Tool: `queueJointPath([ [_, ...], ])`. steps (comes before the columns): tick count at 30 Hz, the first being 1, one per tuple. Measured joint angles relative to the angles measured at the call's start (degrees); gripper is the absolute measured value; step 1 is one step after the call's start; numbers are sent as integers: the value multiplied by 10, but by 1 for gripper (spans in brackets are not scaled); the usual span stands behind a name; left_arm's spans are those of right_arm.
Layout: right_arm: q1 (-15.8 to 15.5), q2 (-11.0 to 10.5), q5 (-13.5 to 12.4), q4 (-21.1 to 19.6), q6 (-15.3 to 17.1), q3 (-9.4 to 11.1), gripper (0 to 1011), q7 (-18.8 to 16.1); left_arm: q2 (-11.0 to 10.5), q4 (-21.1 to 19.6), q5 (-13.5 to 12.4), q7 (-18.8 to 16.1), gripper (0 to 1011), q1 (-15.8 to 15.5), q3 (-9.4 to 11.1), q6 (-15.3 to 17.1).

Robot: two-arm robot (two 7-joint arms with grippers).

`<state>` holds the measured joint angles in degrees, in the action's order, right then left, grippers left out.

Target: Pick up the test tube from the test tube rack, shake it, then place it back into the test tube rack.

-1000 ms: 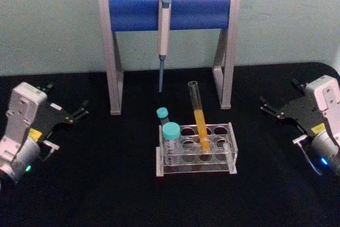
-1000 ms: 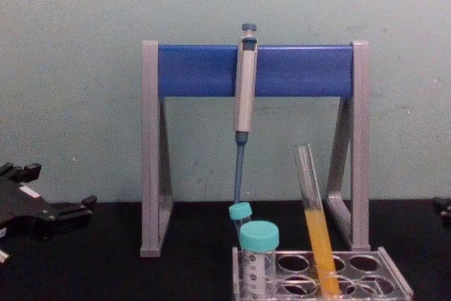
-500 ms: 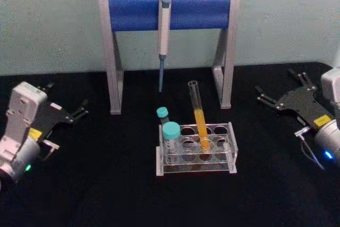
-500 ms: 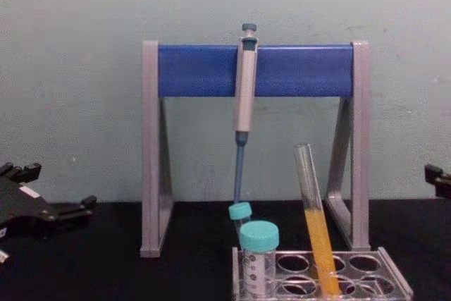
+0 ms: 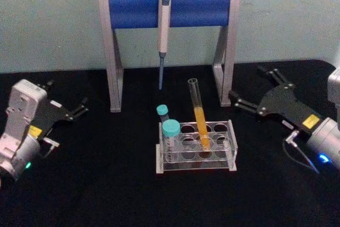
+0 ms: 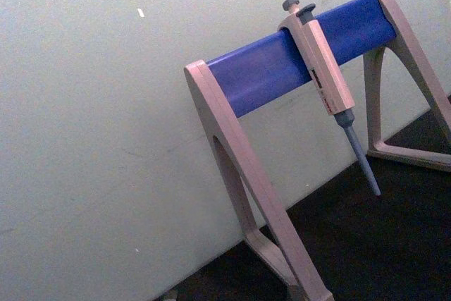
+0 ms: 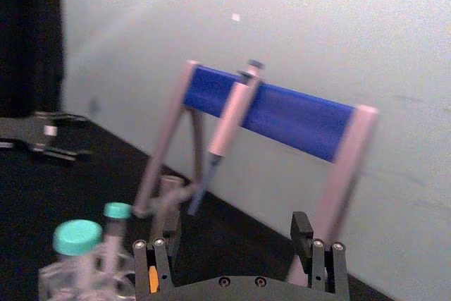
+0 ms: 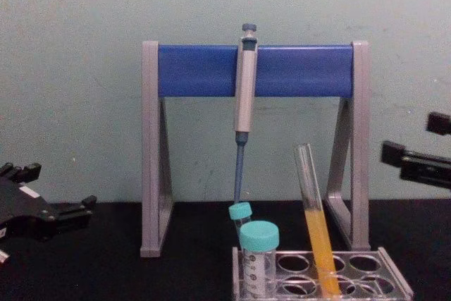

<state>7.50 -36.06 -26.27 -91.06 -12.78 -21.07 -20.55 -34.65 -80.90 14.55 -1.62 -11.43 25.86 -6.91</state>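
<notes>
Black tabletop (image 5: 106, 195), pale green wall (image 5: 53, 25) behind; left hand (image 5: 68, 95) and right hand (image 5: 247, 83) spread open, empty.

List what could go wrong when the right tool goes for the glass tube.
1. The uncapped test tube leans in the test tube rack; an off-centre pinch by the open right tool might tip it and spill its contents.
2. That tool sits near a leg of the pipette stand and could clip it.
The left tool idles at far left.
</notes>
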Motion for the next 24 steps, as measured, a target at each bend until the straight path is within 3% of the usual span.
queueJointPath([
  [7, 13, 7, -2, -3, 16, -17, 1000, -42, 0, 0, 0, 0, 1001, 0, 0, 0],
  [8, 24, 12, 0, -1, 34, -26, 1000, -56, 0, 0, 0, 0, 1002, 0, 0, 0],
  [14, 48, 27, 7, 12, 77, -43, 1000, -77, 0, 0, 0, 0, 1001, 0, 0, 0],
  [24, 87, 58, 11, 36, 159, -53, 1000, -84, 0, 0, 0, 0, 1001, 0, 0, 0],
])
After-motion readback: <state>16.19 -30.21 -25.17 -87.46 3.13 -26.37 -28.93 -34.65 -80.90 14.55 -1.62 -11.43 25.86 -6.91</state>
